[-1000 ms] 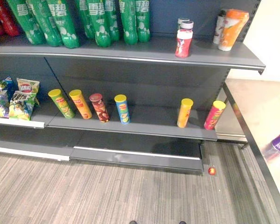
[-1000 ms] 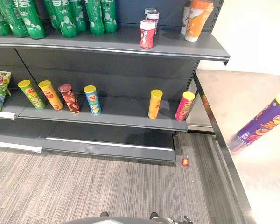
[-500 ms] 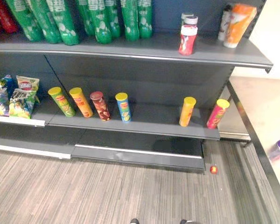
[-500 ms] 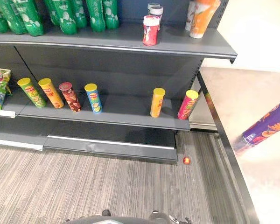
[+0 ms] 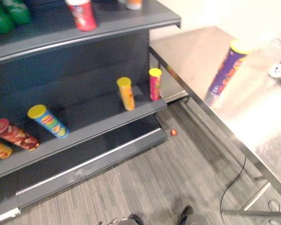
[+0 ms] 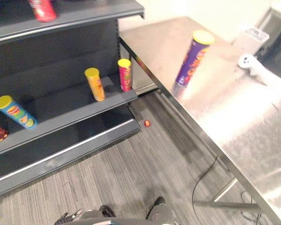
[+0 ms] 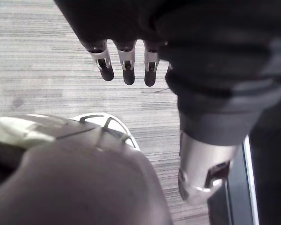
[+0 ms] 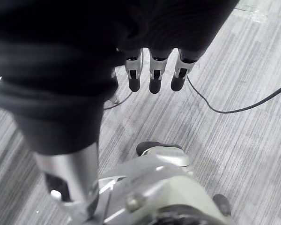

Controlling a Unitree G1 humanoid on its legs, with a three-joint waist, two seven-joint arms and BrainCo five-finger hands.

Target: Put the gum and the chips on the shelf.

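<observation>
A tall purple chips can [image 5: 226, 69] with a yellow lid stands upright on the steel table [image 5: 253, 123], right of the shelf unit. A small white thing [image 6: 248, 61] lies further right on the table; I cannot tell what it is. The lower grey shelf [image 5: 99, 125] carries several chips cans, among them a yellow one [image 5: 126, 93] and a pink one [image 5: 154, 84] near its right end. My left hand [image 7: 127, 69] hangs over the carpet with relaxed fingers and holds nothing. My right hand [image 8: 152, 76] hangs the same way, also holding nothing.
A blue can [image 5: 48, 121] and a dark red can [image 5: 13, 134] stand on the lower shelf. A red can [image 5: 82, 14] stands on the upper shelf. A small red thing [image 5: 173, 132] lies on the carpet by the shelf's foot. A pale box [image 6: 253, 35] sits at the table's far edge.
The camera has swung to the right: the shelf has slid to the left of the picture and more of the table now shows, with the whole purple can. The things themselves have not moved.
</observation>
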